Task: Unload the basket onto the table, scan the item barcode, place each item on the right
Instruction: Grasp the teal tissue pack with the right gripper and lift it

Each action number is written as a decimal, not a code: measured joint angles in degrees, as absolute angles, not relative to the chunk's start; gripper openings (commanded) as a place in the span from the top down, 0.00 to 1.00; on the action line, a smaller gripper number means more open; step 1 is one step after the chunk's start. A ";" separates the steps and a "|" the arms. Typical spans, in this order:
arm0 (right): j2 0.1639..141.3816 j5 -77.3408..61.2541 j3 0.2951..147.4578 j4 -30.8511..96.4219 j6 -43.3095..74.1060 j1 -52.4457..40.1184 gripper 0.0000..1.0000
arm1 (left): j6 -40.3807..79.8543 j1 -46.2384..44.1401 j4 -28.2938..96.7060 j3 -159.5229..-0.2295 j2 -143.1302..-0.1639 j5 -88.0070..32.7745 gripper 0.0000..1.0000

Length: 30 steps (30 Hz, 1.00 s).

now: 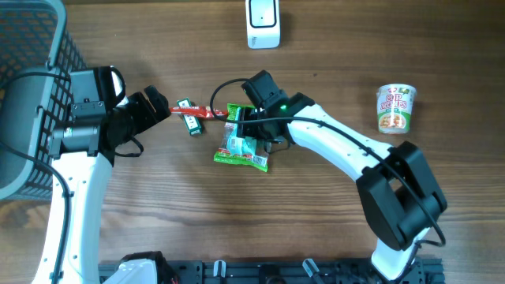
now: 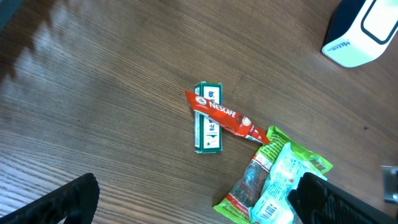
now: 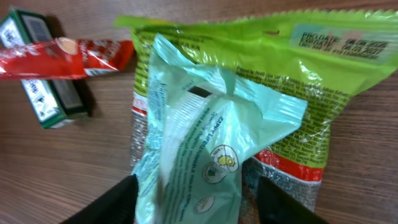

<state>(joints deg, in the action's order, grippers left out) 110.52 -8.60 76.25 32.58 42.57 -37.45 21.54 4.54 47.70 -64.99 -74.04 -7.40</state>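
Teal packet | lay on green bag, mid-worktop, well apart from scanner | your right gripper held its jaws part-open astride it, no grip evident | left gripper jaws stood wide, empty | pickup and scan were not yet done

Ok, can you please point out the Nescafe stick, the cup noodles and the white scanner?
Nescafe stick (image 2: pixel 224 114): left wrist view, middle of the red wrapper.
cup noodles (image 1: pixel 395 109): overhead view, printed side of the cup.
white scanner (image 1: pixel 263 24): overhead view, its top face.

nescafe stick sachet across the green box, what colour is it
Red stick sachet, white lettering; clearest in left wrist view.
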 measured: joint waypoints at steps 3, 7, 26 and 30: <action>111.66 -9.02 76.25 32.75 42.35 -37.45 0.53 | 21.54 4.54 47.70 -64.99 -74.04 -7.40 0.00; 112.44 -9.82 76.25 32.05 42.19 -37.45 0.73 | 21.54 4.54 47.70 -64.99 -74.04 -7.40 0.00; 94.37 -28.49 76.09 41.41 20.60 -28.69 0.96 | 21.54 4.54 47.70 -64.99 -74.04 -7.40 0.00; 88.07 -31.27 76.12 49.23 14.59 -25.50 0.96 | 21.54 4.54 47.70 -64.99 -74.04 -7.40 0.00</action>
<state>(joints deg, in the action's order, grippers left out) 88.07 -31.27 76.12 49.23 14.59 -25.50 21.54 4.54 47.70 -64.99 -74.04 -7.40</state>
